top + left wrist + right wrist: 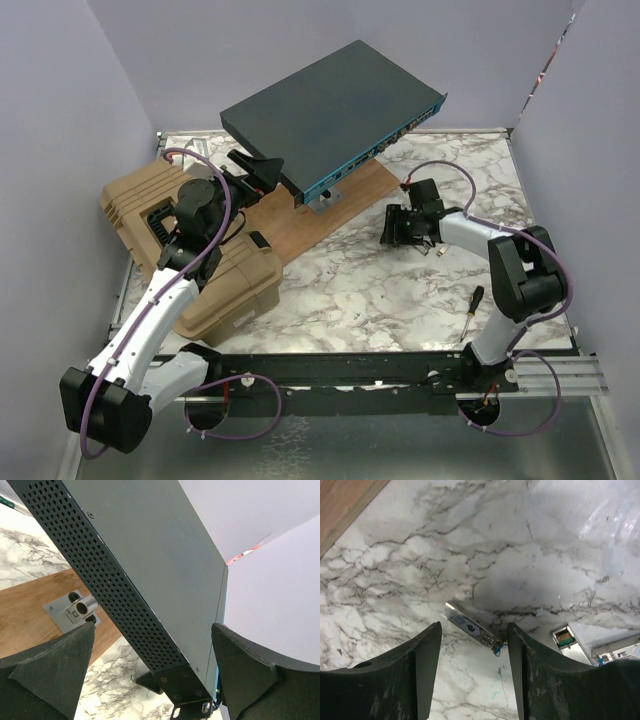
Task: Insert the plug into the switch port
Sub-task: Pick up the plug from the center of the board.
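Dark switch (pixel 330 110) tilted above wooden board (pixel 312 230), tan case (pixel 130 200) left, screwdriver (pixel 472 308) right

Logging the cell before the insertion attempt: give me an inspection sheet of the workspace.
Surface: marble-patterned table with a wooden board on it.
Job's things: switch tilted on a stand over the board; plug lying on the table, unheld.
Clutter: tan case, screwdriver, spare modules beside the plug.
Grippers: left gripper open at the switch's side; right gripper open over the plug.
Cables: purple cable along each arm.
Surroundings: lilac walls.
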